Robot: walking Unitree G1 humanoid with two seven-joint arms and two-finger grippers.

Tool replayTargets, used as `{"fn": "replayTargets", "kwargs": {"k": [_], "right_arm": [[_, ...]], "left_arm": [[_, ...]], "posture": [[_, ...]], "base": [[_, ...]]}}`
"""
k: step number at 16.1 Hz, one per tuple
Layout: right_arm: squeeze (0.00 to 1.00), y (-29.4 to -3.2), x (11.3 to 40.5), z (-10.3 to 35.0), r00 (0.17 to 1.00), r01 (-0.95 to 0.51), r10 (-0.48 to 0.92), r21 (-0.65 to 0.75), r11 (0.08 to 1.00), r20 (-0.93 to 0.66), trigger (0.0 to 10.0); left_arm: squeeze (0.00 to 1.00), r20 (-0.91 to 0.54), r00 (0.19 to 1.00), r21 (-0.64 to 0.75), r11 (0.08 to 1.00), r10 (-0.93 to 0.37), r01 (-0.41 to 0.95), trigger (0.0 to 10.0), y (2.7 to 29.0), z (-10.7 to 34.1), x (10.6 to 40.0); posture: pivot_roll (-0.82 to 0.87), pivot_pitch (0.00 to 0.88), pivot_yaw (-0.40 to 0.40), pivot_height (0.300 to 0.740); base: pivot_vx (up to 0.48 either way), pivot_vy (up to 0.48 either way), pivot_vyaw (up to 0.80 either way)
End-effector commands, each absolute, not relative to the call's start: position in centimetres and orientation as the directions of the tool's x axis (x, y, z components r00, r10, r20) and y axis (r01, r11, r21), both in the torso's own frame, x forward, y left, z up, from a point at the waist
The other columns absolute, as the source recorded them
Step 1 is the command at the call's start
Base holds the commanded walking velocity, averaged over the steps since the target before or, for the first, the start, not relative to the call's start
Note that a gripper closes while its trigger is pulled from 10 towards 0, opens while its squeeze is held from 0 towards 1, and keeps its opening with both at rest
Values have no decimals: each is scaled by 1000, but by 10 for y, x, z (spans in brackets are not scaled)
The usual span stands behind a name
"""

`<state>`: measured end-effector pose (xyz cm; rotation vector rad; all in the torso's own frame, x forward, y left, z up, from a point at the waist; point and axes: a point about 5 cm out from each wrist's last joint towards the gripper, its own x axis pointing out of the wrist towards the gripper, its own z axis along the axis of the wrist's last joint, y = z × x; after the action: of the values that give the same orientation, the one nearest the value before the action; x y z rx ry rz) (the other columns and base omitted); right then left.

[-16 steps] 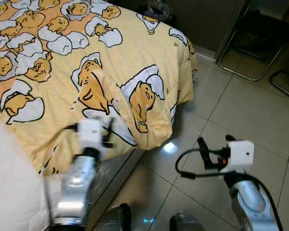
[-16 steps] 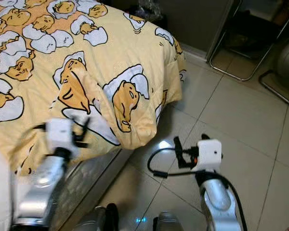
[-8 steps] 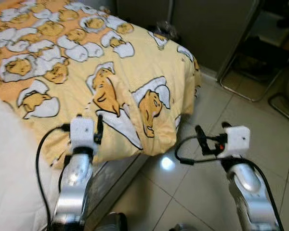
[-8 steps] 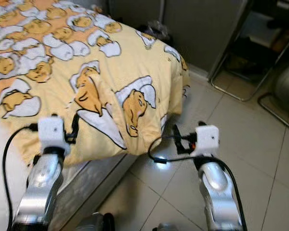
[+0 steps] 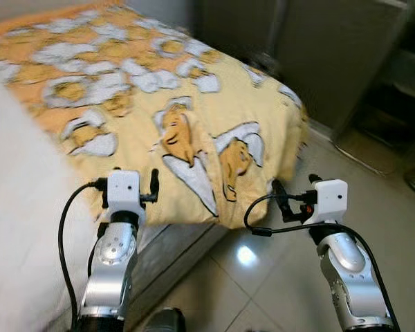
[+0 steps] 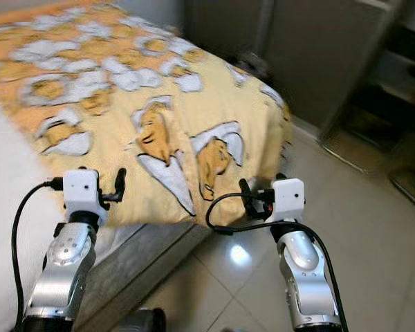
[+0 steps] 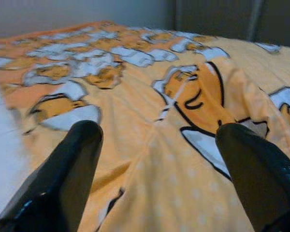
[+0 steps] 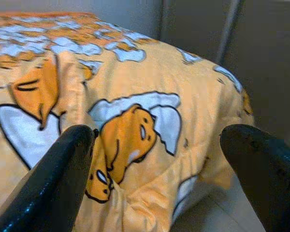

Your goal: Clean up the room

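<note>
Your left gripper (image 7: 150,159) and right gripper (image 8: 157,159): both spread, empty, raised near bed corner. Rumpled yellow cartoon-print quilt (image 5: 194,117) hangs bunched over bed edge. Straightening not yet started, by appearance.

A quilt (image 5: 159,117) lies on a bed (image 5: 21,207) at left, its corner overhanging tiled floor (image 5: 373,187) at right.

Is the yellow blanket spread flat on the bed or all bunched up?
Mostly spread. The yellow blanket covers the bed, one raised fold near its corner, edge hanging off.
</note>
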<state>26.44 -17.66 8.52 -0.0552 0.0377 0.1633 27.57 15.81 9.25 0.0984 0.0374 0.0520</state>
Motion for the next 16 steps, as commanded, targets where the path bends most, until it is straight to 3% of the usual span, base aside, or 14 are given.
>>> {"fn": "replayTargets", "kwargs": {"k": [1, 3, 4, 6, 16], "right_arm": [[0, -183, 263, 84, 989, -147, 145, -53, 988, -40, 10000], [0, -179, 259, 81, 986, -161, 158, -51, 986, -52, 10000], [0, -174, 257, 80, 983, -179, 176, -48, 983, -60, 10000], [0, -168, 256, 81, 977, -213, 209, -72, 974, -49, 10000], [0, -166, 252, 75, 983, -176, 173, -47, 983, -53, 10000]], "left_arm": [[1000, -38, 999, 81, 996, 31, -27, 10000, 151, 92, 278], [1000, -10, 999, 125, 992, -33, 34, 10000, 145, 97, 285], [0, -3, 1000, 146, 989, -28, 29, 10000, 144, 100, 291], [0, 0, 997, 169, 983, -74, 73, 10000, 140, 104, 296], [0, -11, 993, 122, 985, -121, 121, 10000, 139, 101, 300]], "posture": [[-75, 25, -20, 740], [-74, 40, -32, 740], [-76, 57, -35, 740], [-75, 59, -21, 740], [-76, 56, 16, 740]], "base": [[0, -472, 575], [0, -416, 0], [0, 0, 0], [0, 0, 0], [322, -352, 0]]}}
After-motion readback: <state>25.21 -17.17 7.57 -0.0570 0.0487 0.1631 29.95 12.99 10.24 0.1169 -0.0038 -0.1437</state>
